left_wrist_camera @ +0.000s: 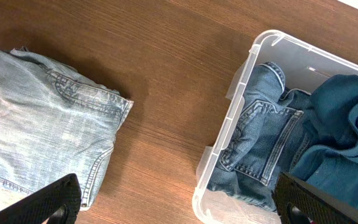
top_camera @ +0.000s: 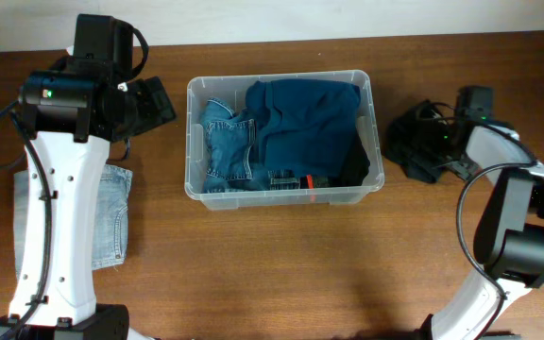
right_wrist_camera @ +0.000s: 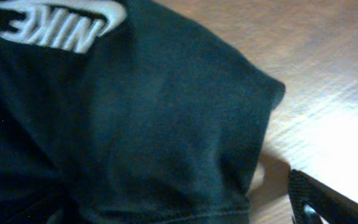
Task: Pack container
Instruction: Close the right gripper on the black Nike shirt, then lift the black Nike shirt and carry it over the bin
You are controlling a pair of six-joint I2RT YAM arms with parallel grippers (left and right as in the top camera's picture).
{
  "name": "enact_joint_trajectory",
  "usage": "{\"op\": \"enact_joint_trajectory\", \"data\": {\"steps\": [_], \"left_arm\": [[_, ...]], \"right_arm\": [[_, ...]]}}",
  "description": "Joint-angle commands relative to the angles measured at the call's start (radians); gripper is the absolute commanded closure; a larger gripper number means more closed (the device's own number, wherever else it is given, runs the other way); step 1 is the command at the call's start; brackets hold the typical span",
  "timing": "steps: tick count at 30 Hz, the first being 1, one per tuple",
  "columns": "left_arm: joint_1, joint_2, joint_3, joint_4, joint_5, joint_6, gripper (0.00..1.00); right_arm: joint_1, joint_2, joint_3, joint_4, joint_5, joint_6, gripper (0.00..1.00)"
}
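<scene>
The container (top_camera: 253,196) stands on the wooden surface (top_camera: 281,274) between the two arms, toward the far side. Its open top faces up. In the overhead view its long axis runs side to side, nearly parallel to the surface's far edge, so one short end faces each arm.

Blue jeans (top_camera: 225,142) fill its left part, with a back pocket showing in the left wrist view (left_wrist_camera: 260,137). A dark teal garment (top_camera: 305,123) is heaped over the middle and right. A sliver of black cloth (top_camera: 357,170) lies against the right wall, and a small orange-red tag (top_camera: 307,184) sits by the near wall.

The left end effector (top_camera: 149,102) hangs just left of the container's far left corner, apart from the rim (left_wrist_camera: 229,118). Its fingers (left_wrist_camera: 58,199) sit at the two lower corners of its wrist view, spread wide with nothing between them. Below it, a folded piece of pale denim (top_camera: 111,222) lies flat on the surface, well apart from the container.

The right end effector (top_camera: 434,144) reaches over a crumpled black garment (top_camera: 409,142) to the right of the container, beside it but not touching it. The right wrist view is almost filled by this cloth, which bears white NIKE lettering (right_wrist_camera: 61,25). Both fingers show, at the two lower corners, so the jaws stand apart. I cannot tell whether they touch the cloth.
</scene>
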Motion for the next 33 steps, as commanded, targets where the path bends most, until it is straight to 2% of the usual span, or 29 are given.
{"op": "enact_joint_trajectory", "data": {"steps": [1, 7, 10, 18, 23, 27, 33], "left_arm": [[0.004, 0.004, -0.002, 0.0, -0.001, 0.01, 0.01], [0.004, 0.004, -0.002, 0.0, -0.001, 0.01, 0.01], [0.004, 0.004, -0.002, 0.0, -0.001, 0.01, 0.01], [0.004, 0.004, -0.002, 0.0, -0.001, 0.01, 0.01], [0.004, 0.004, -0.002, 0.0, -0.001, 0.01, 0.01], [0.004, 0.004, -0.002, 0.0, -0.001, 0.01, 0.01], [0.004, 0.004, -0.002, 0.0, -0.001, 0.01, 0.01]], "right_arm": [[-0.072, 0.115, -0.046, -0.12, 0.11, -0.084, 0.01], [-0.113, 0.114, 0.135, -0.309, 0.109, -0.142, 0.01], [-0.095, 0.113, 0.234, -0.382, 0.11, -0.19, 0.01], [-0.033, 0.111, 0.435, -0.515, 0.124, -0.189, 0.01], [0.013, 0.112, 0.437, -0.506, 0.077, -0.182, 0.02], [0.018, 0.114, 0.427, -0.49, -0.008, -0.08, 0.02], [0.017, 0.114, 0.346, -0.426, -0.019, 0.023, 0.02]]}}
